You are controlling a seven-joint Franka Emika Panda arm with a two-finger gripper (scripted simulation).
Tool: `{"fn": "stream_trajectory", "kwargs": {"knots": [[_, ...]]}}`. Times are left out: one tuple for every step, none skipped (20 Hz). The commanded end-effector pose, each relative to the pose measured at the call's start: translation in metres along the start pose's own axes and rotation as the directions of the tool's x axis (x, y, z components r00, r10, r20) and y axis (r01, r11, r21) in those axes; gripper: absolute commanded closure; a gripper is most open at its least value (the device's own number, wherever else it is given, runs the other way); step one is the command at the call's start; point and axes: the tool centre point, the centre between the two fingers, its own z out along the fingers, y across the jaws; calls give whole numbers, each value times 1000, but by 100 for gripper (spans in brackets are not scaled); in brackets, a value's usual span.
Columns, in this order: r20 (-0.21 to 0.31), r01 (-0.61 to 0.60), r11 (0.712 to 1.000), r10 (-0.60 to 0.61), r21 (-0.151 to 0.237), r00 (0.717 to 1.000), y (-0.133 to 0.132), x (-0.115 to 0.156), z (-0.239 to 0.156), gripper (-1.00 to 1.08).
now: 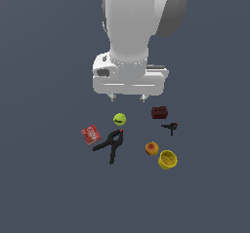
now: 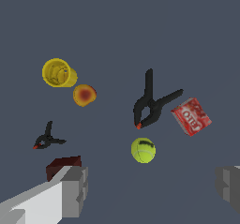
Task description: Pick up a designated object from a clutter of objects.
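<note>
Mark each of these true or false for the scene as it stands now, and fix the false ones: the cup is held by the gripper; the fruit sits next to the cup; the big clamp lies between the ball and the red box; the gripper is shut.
1. The yellow cup is held by the gripper. False: it lies on the floor, apart from the gripper.
2. The orange-red fruit sits right beside the cup. True.
3. The large black clamp lies between the yellow-green ball and the red flat box. True in the wrist view.
4. The gripper is shut. False: its fingers stand wide apart, holding nothing.
</note>
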Motion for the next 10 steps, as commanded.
{"fn": "stream_trajectory", "kwargs": {"knots": [[-1, -15, 1000, 15, 2, 1000, -8, 10, 8, -92], [-2, -23, 1000, 23, 2, 1000, -12, 14, 11, -92], [-2, -31, 1000, 31, 3, 1000, -16, 19, 15, -92], [-3, -40, 999, 40, 4, 999, -21, 24, 20, -92], [-4, -49, 999, 49, 4, 999, -26, 29, 24, -92], [-5, -59, 998, 59, 5, 998, -31, 35, 30, -92], [-6, -69, 998, 69, 6, 998, -37, 41, 35, -92], [-7, -80, 997, 80, 6, 997, -43, 47, 42, -92], [-8, -91, 996, 91, 7, 996, -49, 52, 48, -92], [-9, -102, 995, 102, 7, 995, -56, 58, 55, -92]]}}
